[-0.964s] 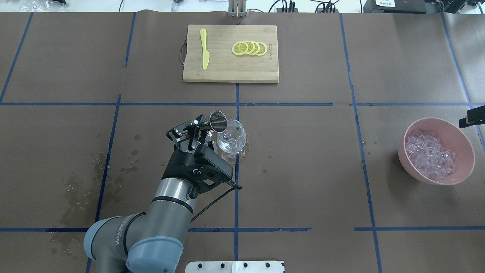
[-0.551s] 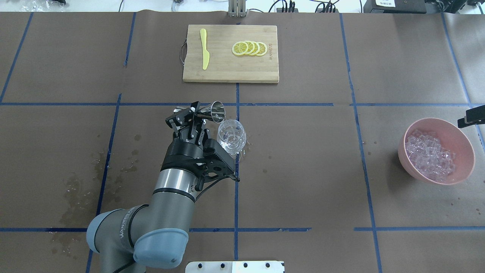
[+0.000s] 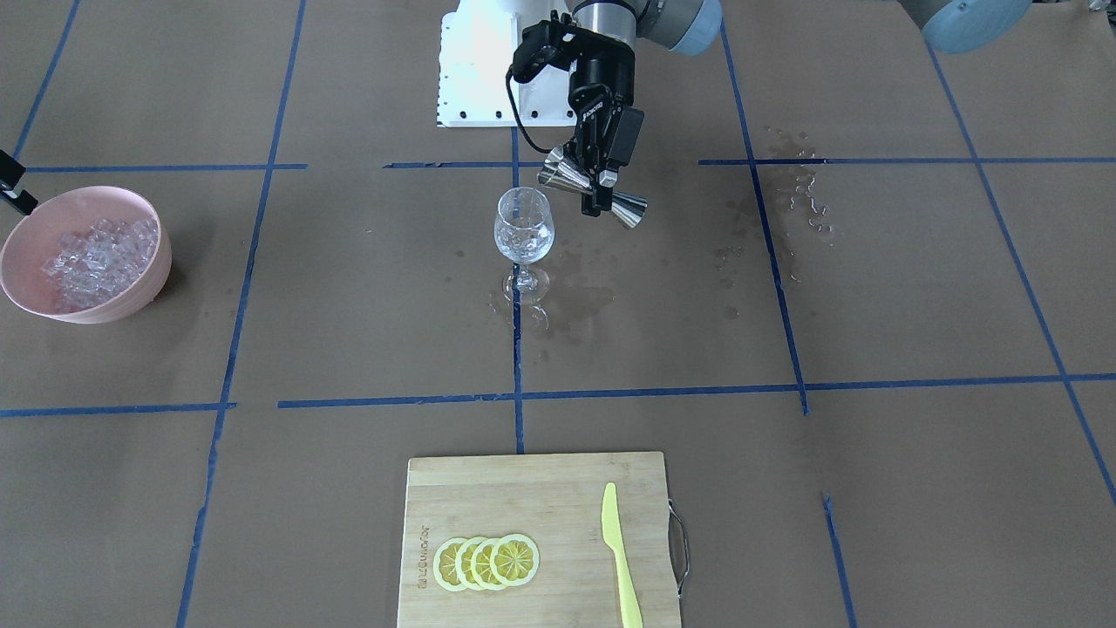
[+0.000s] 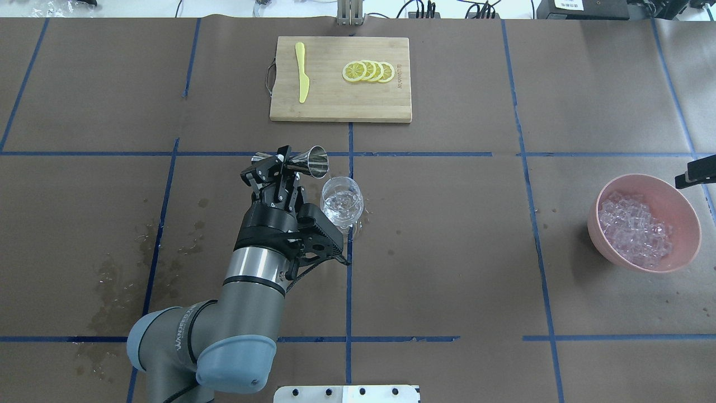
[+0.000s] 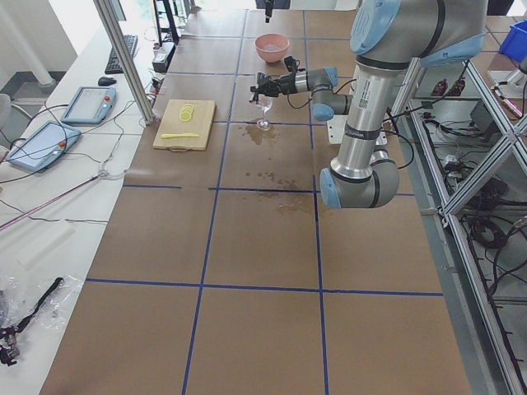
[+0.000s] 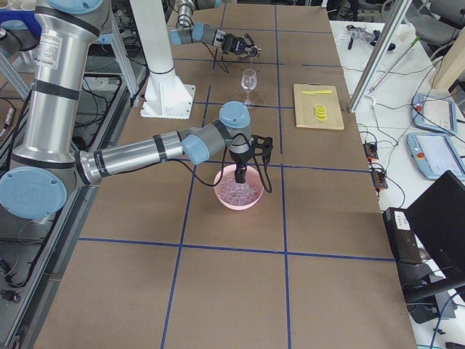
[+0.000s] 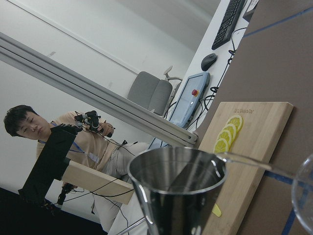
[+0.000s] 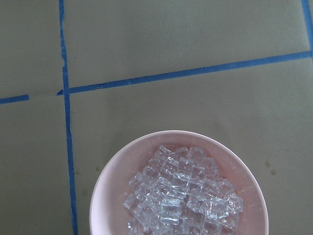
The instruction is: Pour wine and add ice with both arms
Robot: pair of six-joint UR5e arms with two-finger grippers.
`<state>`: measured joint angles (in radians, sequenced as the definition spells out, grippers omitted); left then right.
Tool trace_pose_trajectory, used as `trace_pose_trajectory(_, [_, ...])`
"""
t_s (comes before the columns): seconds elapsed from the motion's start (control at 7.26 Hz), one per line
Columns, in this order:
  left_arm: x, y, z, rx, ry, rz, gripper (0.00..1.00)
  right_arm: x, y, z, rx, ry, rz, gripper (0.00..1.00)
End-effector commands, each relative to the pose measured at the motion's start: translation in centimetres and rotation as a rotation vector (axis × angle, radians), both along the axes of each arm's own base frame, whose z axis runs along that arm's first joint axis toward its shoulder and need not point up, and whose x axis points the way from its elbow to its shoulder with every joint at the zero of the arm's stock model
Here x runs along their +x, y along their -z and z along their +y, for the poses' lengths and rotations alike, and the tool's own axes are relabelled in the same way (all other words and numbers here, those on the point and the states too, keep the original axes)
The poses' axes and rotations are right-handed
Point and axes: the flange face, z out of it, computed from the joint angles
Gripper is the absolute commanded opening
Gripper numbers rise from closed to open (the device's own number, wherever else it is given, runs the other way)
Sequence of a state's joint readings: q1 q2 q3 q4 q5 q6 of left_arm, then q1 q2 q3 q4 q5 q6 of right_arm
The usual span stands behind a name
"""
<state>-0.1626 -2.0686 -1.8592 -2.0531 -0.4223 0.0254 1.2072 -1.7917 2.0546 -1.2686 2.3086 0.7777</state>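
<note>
My left gripper point(image 4: 284, 163) is shut on a steel jigger point(image 4: 306, 162) and holds it on its side, mouth toward the wine glass point(image 4: 341, 202), just beyond and left of the rim. The jigger also shows in the front view point(image 3: 593, 185) and in the left wrist view point(image 7: 176, 171). The glass point(image 3: 524, 228) stands upright with a little clear wine point(image 3: 523, 246) in it. Ice cubes point(image 4: 635, 232) fill a pink bowl point(image 4: 668, 193) at the far right. My right gripper point(image 6: 240, 173) hangs over that bowl; it is open. The right wrist view shows the bowl of ice point(image 8: 183, 196) and the table.
A bamboo cutting board point(image 4: 335, 103) at the back centre holds lemon slices point(image 4: 369, 71) and a yellow knife point(image 4: 302, 73). Wet patches point(image 3: 575, 301) lie around the glass foot and on the robot's left side point(image 4: 117, 280). The white pedestal plate point(image 3: 475, 61) is at the robot's base.
My left gripper has drawn the jigger back from over the glass rim, away and to the left, and turned it nearer level. The right arm has not moved.
</note>
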Motion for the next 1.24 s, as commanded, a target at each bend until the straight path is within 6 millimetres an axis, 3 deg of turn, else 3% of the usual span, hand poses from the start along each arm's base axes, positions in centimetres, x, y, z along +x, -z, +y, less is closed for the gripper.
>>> trace_pose_trajectory(0.0, [0.90,-0.65,0.37,-0.001,-0.010,-0.031,0.00,0.00,-0.03,-0.01,0.001,0.001,0.000,1.00])
trace_pose_trajectory(0.55, [1.40,-1.10,0.27,0.017,-0.015,-0.138,0.00,0.03,-0.14,0.09,-0.001,0.001,0.001,1.00])
trace_pose_trajectory(1.1, [0.58,-0.29,0.04,0.080,0.005,-0.344,0.00,0.09,-0.14,0.07,-0.001,-0.001,0.001,1.00])
